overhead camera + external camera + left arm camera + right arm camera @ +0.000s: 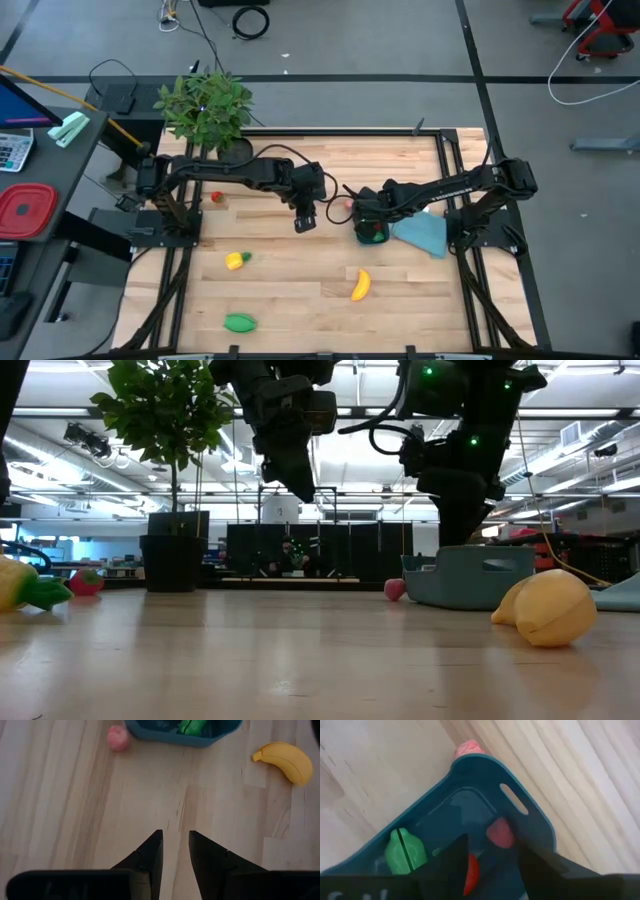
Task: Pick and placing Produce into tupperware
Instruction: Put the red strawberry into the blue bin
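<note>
The dark-blue tupperware (374,234) stands at mid-table; it holds a green piece (405,852) and two red pieces (500,832). My right gripper (492,857) is open, fingers pointing down into the tub, one red piece (470,875) beside a finger. My left gripper (305,220) hovers narrowly open above bare wood left of the tub (185,732). On the table lie a banana (360,285), a yellow piece with green stem (236,260), a green oblong (240,322), a small red piece (216,197) and a pink piece (340,207) beside the tub.
A flat light-blue piece (425,235) lies right of the tub, under the right arm. The potted plant (205,105) stands at the far left corner. A red square container (25,210) sits on the side desk. Open wood lies along the near half.
</note>
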